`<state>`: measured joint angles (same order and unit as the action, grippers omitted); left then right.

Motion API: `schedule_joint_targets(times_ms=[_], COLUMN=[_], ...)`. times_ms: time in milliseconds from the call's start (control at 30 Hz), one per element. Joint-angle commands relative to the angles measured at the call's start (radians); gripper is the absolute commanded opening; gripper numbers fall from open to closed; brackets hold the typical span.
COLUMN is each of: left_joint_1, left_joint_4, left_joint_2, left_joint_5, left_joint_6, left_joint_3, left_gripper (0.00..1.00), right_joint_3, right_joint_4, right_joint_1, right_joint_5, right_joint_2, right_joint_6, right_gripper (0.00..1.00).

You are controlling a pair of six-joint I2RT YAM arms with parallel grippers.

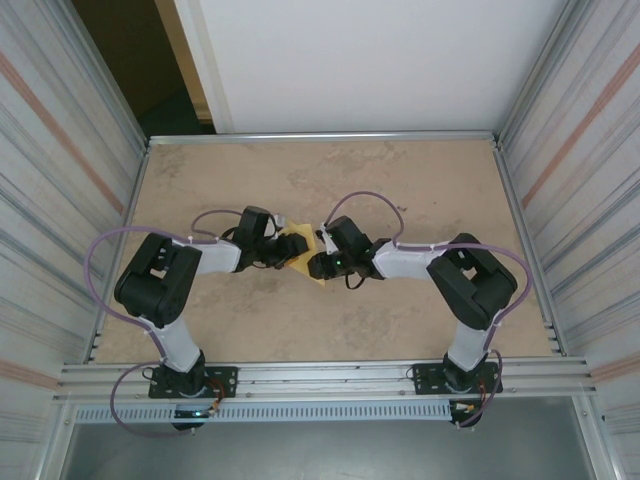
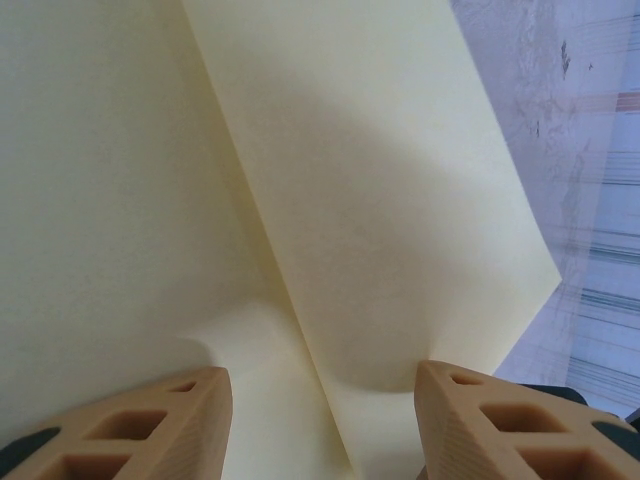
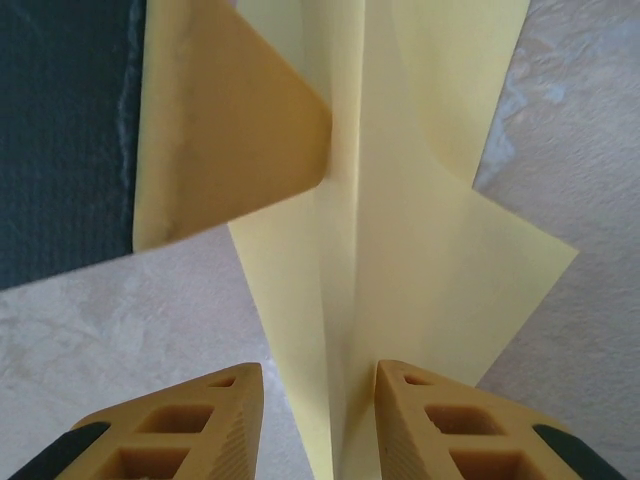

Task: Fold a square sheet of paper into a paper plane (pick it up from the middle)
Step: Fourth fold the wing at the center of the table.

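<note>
At the middle of the desk (image 1: 420,180), between the tips of the two arms, lies one square sheet of paper (image 1: 305,258), pale yellow and partly folded. The left hand (image 1: 285,250) reaches it from the left and the right hand (image 1: 318,262) from the right, so the paper sits squeezed into the small space where they meet.

From the left wrist, the sheet (image 2: 380,250) fills most of the picture. A long crease runs down it and ends between the tips of the left hand (image 2: 322,400). Its two tan fingers (image 2: 150,430) stand wide apart, one on each side of that crease, with paper spreading past both of them; the hand is open and clamps nothing.

From the right wrist, a raised fold of the sheet (image 3: 400,260) runs straight down into the gap of the right hand (image 3: 318,400). The paper lies against the inner face of one finger (image 3: 450,430), while a strip of bare desk shows between the fold and the other finger, so this hand also stands open. One finger of the left hand reaches in over the sheet at the upper left and looks darker.

Count: one sheet, two hands, two fingers on each.
</note>
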<state>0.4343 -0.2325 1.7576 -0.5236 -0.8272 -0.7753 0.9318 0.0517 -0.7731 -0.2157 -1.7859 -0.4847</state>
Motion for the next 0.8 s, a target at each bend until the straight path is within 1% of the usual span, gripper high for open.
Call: schedule_joint_targets(times_ms=[0,167,300,467,767], left_joint_1=[0.009,0.009,0.009,0.010,0.009], left_joint_4=[0.071,0.066,0.064,0.062,0.035], left_joint_2=[0.051,0.055,0.054,0.052,0.031], left_joint_5=[0.047,0.043,0.042,0.042,0.040], left_joint_6=[0.005,0.003,0.001,0.000,-0.010], left_joint_3=[0.019,0.020,0.020,0.025,0.039], left_gripper=[0.52,0.52,0.52,0.51,0.51], right_joint_3=[0.030,0.047,0.058,0.047,0.039], right_joint_4=[-0.040,-0.041,-0.040,-0.017,-0.002], right_joint_1=[-0.008,-0.008,-0.009,-0.009,-0.008], right_joint_5=[0.072,0.079,0.063,0.041,0.016], right_joint_2=[-0.029,-0.047,-0.058,-0.052,-0.053], right_joint_6=[0.021,0.022,0.024,0.028,0.039], right_gripper=[0.34,0.30,0.24,0.20,0.10])
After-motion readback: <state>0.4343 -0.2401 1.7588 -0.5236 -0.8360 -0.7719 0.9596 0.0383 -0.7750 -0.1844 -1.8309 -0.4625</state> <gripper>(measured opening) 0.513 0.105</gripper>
